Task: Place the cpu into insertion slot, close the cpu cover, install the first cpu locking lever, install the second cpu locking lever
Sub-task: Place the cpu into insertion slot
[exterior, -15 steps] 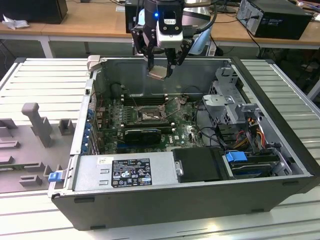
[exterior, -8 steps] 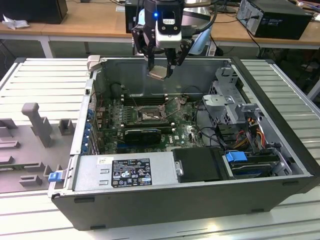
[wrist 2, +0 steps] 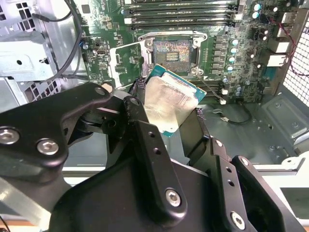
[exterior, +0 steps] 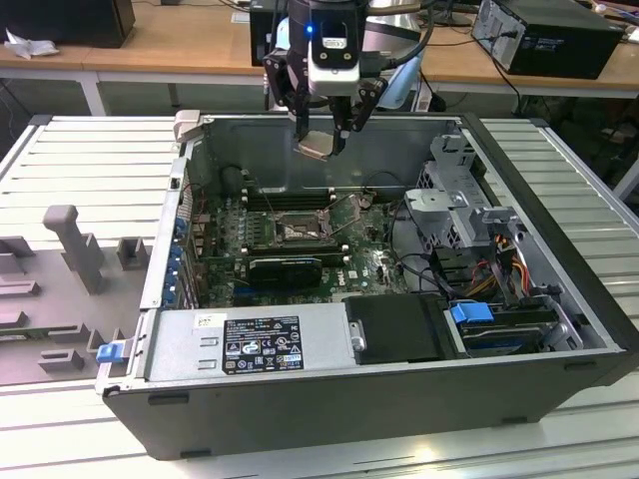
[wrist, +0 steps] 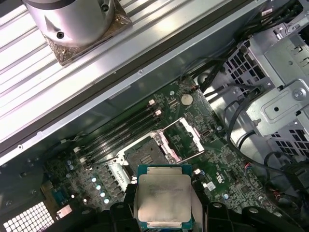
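My fingers clamp the cpu by its edges, well above the slot below them, whose cover stands open to admit it.

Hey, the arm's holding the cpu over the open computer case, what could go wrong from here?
1. The cpu hangs in the gripper well above the insertion slot and looks tilted; it might land corner-first and harm the socket's contacts.
2. The cpu cover stands open right beside the slot; the chip or gripper could catch on it.
3. The grip seems to be on the chip's edges alone, so it may slip.
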